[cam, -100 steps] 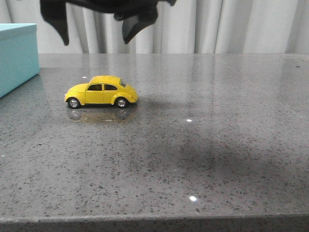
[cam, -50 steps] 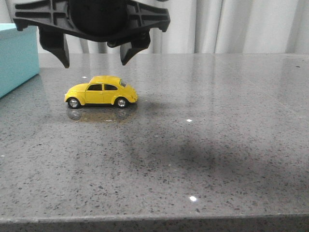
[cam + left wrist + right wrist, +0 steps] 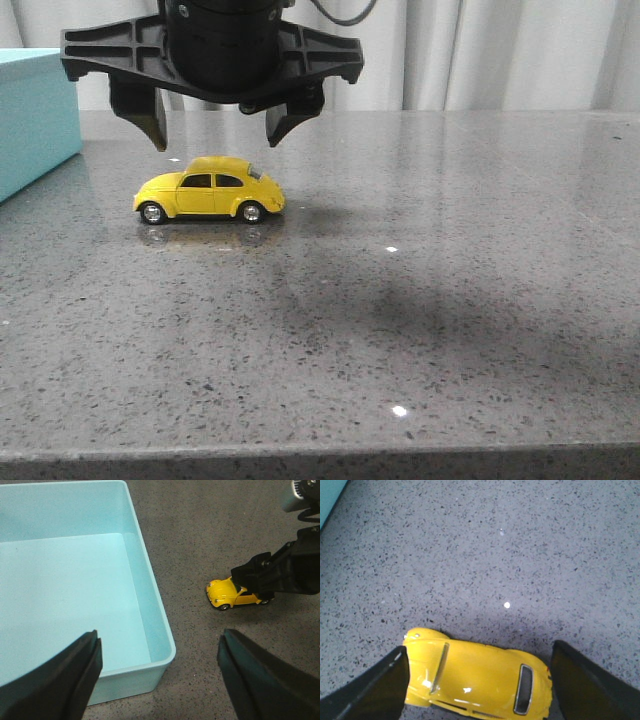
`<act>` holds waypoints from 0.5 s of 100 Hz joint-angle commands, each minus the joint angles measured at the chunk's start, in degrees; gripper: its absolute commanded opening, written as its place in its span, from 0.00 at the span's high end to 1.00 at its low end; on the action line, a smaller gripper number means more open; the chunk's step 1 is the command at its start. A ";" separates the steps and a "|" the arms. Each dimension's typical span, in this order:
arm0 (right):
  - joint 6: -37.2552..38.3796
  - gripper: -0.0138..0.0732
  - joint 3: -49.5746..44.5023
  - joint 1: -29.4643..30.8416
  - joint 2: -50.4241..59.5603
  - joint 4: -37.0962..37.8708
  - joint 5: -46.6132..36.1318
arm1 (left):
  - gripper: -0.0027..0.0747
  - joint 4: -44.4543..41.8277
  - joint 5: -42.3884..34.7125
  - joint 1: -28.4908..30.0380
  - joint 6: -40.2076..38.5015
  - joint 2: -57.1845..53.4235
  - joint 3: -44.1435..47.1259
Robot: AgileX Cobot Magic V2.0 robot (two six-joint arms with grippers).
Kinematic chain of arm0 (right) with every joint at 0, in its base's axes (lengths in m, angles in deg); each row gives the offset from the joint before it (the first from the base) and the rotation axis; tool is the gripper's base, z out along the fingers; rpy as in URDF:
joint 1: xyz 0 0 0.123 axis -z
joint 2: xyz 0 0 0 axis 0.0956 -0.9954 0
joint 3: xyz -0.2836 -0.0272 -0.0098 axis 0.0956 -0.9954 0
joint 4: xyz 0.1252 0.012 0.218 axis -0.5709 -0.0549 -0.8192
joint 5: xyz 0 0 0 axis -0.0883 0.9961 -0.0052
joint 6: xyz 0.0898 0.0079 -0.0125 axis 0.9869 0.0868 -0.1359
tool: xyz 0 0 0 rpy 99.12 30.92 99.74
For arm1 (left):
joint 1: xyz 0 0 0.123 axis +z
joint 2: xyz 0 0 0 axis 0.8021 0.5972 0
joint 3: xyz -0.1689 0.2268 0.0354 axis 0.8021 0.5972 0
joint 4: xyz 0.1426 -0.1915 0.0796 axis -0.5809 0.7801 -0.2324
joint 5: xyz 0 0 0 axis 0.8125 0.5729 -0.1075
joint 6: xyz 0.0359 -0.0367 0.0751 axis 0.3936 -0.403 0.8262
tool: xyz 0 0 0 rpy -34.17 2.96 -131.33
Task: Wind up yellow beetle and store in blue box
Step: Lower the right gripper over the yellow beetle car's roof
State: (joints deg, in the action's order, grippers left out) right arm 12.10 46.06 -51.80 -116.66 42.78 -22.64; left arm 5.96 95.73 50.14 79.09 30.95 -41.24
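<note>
The table (image 3: 450, 300) is a grey speckled stone slab, glossy enough to mirror what stands on it, with pale curtains (image 3: 480, 55) hanging behind its far edge.

The box (image 3: 75, 590) sits at the table's left side. In the front view only 1 turquoise corner of it shows. The left wrist view looks down into it: the lid is off and the inside is a bare pale-blue floor with plain walls.

The right gripper (image 3: 215, 135) hangs directly over the car, a black body with 2 fingers pointing down. Its jaws are spread wide, 1 fingertip above the car's front end and the other above its rear, both clear of the roof and touching nothing. In the right wrist view the fingers (image 3: 375, 690) bracket the car along its length.

The left gripper (image 3: 160, 680) is held above the box's near corner, its 2 dark fingers parted and holding nothing.

The beetle (image 3: 210, 190) stands on all 4 wheels on the table, side-on to the front camera, to the right of the box and well apart from it. Its reflection shows in the surface beneath, and no finger touches it.
</note>
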 commanded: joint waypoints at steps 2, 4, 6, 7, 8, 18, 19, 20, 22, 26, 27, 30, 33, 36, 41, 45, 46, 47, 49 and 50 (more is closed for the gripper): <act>0.30 0.18 1.86 0.43 2.92 2.90 -2.13 | 0.34 1.19 -3.72 -0.45 -0.12 0.78 -1.97; 0.30 0.18 1.86 0.43 2.92 2.90 -2.13 | 0.34 1.19 -3.72 -0.45 -0.12 0.78 -1.97; 0.30 0.19 1.86 0.43 2.92 2.87 -2.13 | 0.34 1.19 -3.72 -0.45 -0.12 0.78 -1.97; 0.30 0.20 1.86 0.43 2.92 2.87 -2.13 | 0.34 1.19 -3.72 -0.45 -0.12 0.78 -1.97; 0.30 0.20 1.86 0.43 2.92 2.87 -2.13 | 0.34 1.19 -3.72 -0.45 -0.12 0.78 -1.97; 0.34 0.29 1.86 0.43 2.92 2.87 -2.13 | 0.34 1.19 -3.72 -0.45 -0.12 0.78 -1.97; 0.34 0.31 1.86 0.43 2.92 2.87 -2.19 | 0.34 1.19 -3.72 -0.45 -0.12 0.78 -1.97; 0.34 0.31 1.86 0.43 2.92 2.87 -2.18 | 0.34 1.19 -3.72 -0.45 -0.12 0.78 -1.97; 0.34 0.33 1.86 0.43 2.92 2.87 -2.19 | 0.34 1.19 -3.72 -0.45 -0.12 0.78 -1.97; 0.34 0.34 1.86 0.43 2.92 2.87 -2.24 | 0.34 1.19 -3.72 -0.45 -0.12 0.78 -1.97; 0.34 0.34 1.86 0.43 2.92 2.87 -2.24 | 0.34 1.19 -3.72 -0.45 -0.12 0.78 -1.97; 0.34 0.34 1.86 0.43 2.92 2.87 -2.44 | 0.34 1.19 -3.72 -0.45 -0.12 0.78 -1.97; 0.34 0.34 1.86 0.43 2.92 2.87 -2.73 | 0.34 1.19 -3.72 -0.45 -0.12 0.78 -1.97; 0.34 0.34 1.86 0.43 2.92 2.87 -3.03 | 0.34 1.19 -3.72 -0.45 -0.12 0.78 -1.97; 0.34 0.34 1.86 0.43 2.92 2.87 -3.58 | 0.34 1.19 -3.72 -0.45 -0.12 0.78 -1.97; 0.34 0.34 1.86 0.43 2.92 2.87 -3.94 | 0.34 1.19 -3.72 -0.45 -0.12 0.78 -1.97; 0.34 0.34 1.86 0.43 2.92 2.87 -3.93 | 0.34 1.19 -3.72 -0.45 -0.12 0.78 -1.97; 0.34 0.34 1.86 0.43 2.92 2.87 -4.01 | 0.34 1.19 -3.72 -0.45 -0.12 0.78 -1.97; 0.34 0.34 1.86 0.43 2.92 2.87 -4.01 | 0.34 1.19 -3.72 -0.45 -0.12 0.78 -1.97; 0.34 0.34 1.86 0.43 2.92 2.87 -4.06 | 0.34 1.19 -3.72 -0.45 -0.12 0.78 -1.97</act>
State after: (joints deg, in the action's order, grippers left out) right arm 12.34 46.06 -51.68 -116.66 42.87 -24.60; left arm 5.96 95.73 50.14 79.09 30.95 -41.24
